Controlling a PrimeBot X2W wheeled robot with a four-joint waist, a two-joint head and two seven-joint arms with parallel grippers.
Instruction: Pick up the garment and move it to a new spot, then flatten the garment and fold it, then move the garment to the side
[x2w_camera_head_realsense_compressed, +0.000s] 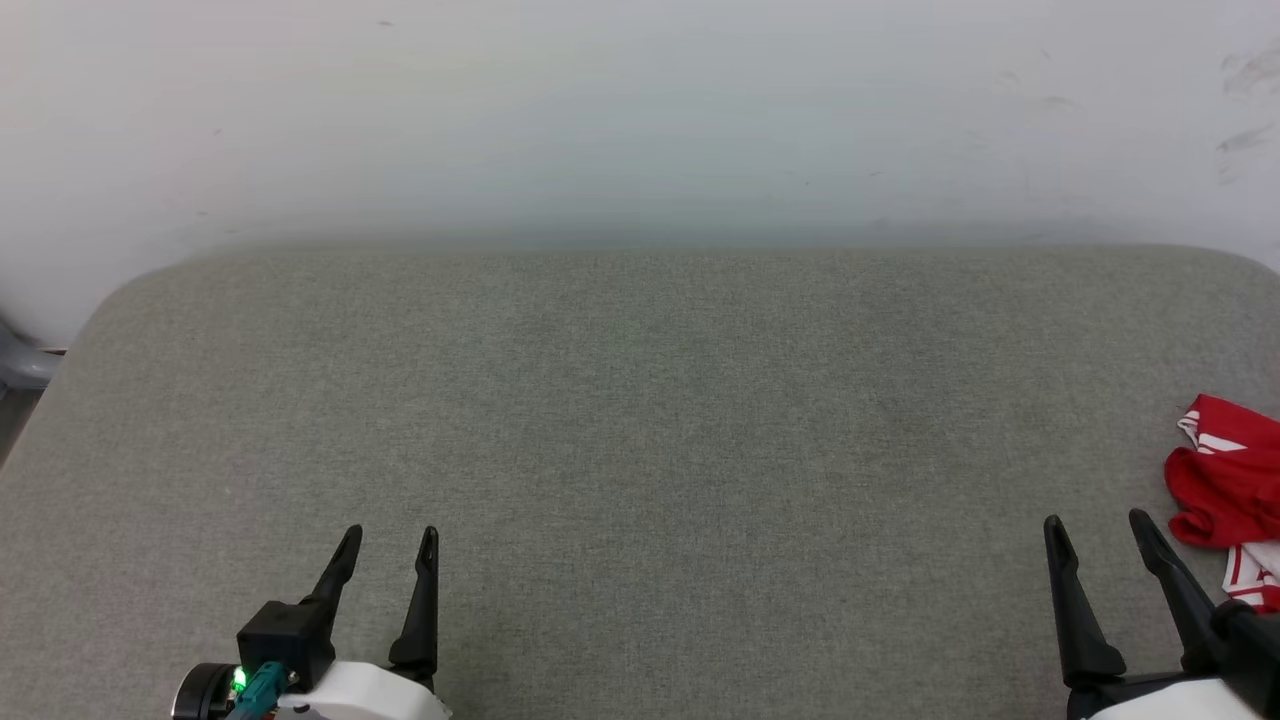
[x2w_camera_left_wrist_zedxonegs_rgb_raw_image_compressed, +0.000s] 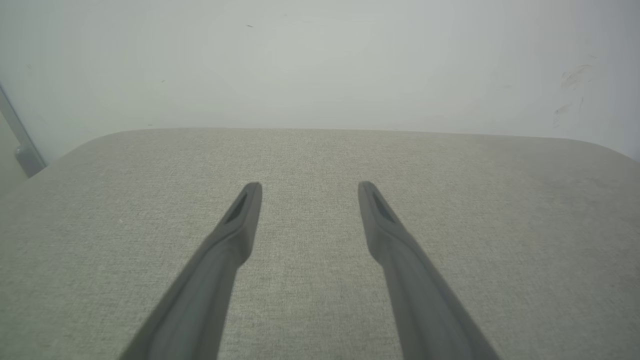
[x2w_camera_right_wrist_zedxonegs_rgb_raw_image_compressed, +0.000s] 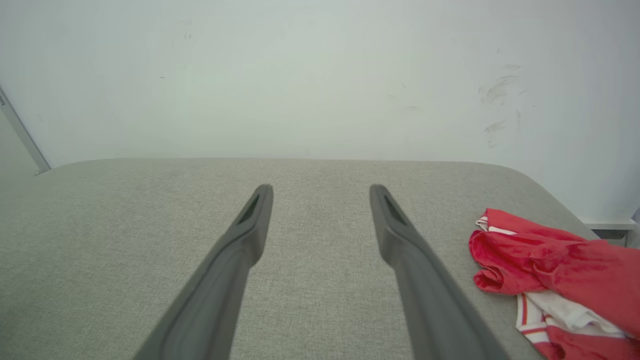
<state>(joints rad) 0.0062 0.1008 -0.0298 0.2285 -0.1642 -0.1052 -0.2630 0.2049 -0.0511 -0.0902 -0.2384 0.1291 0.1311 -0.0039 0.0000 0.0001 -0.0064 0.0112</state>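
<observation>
a: where's the work piece?

b: the garment (x2w_camera_head_realsense_compressed: 1225, 490), a crumpled red jersey t-shirt of soft knit with white-and-red striped trim, lies bunched at the right edge of the grey woven padded table (x2w_camera_head_realsense_compressed: 640, 420). it is just beside the right gripper (x2w_camera_head_realsense_compressed: 1094, 520), and the right wrist view shows bare table between them.

a: jaws?

b: the right gripper's two long dark fingers stand apart with nothing between them. left gripper (x2w_camera_head_realsense_compressed: 391, 532) is the same, apart and empty, well away from the cloth.

a: how will it handle?

b: my guess is light and limp, no stiffness. it should drape and trail when lifted, and the layers may slip over each other. not fragile.

a: where to take hold?

b: probably the raised red fold nearest the right fingers. pinch a thick ridge, not one flat layer. part of the shirt runs past the frame edge, so i can't place the collar or hem.
</observation>
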